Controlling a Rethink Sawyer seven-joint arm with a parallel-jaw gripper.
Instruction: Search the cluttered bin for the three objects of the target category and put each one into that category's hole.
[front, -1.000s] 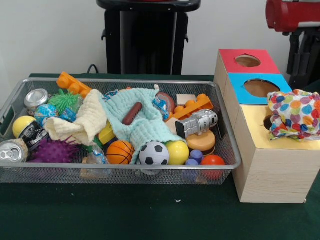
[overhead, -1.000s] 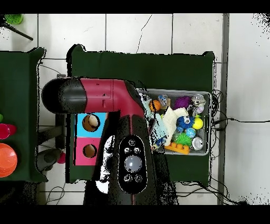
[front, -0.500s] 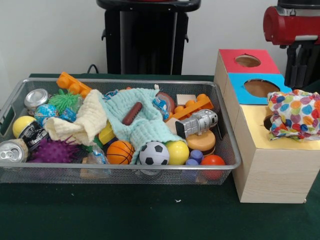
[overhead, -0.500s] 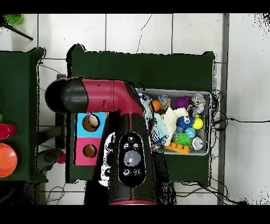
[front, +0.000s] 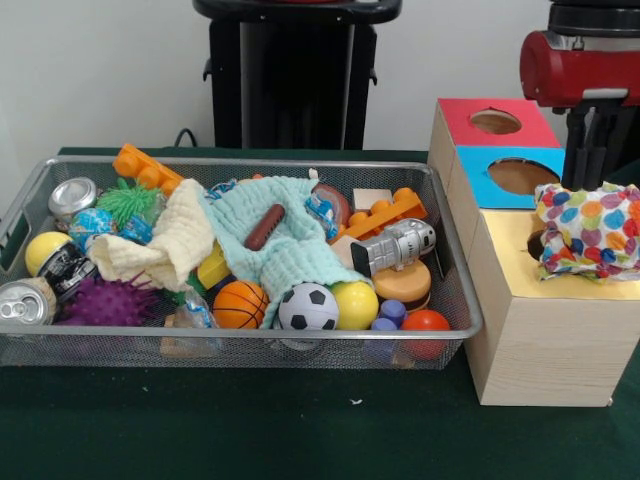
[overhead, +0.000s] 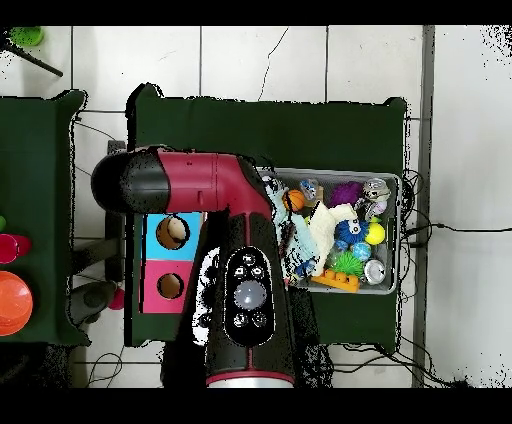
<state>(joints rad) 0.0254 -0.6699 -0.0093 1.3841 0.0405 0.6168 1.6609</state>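
Sitting on the yellow-topped box (front: 545, 325), a polka-dot cloth (front: 590, 229)

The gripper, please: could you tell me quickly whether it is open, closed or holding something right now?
Gripper: closed, holding nothing. The arm stands over the colourful cloth on the wooden box, and the gripper's fingers are seen closed together.
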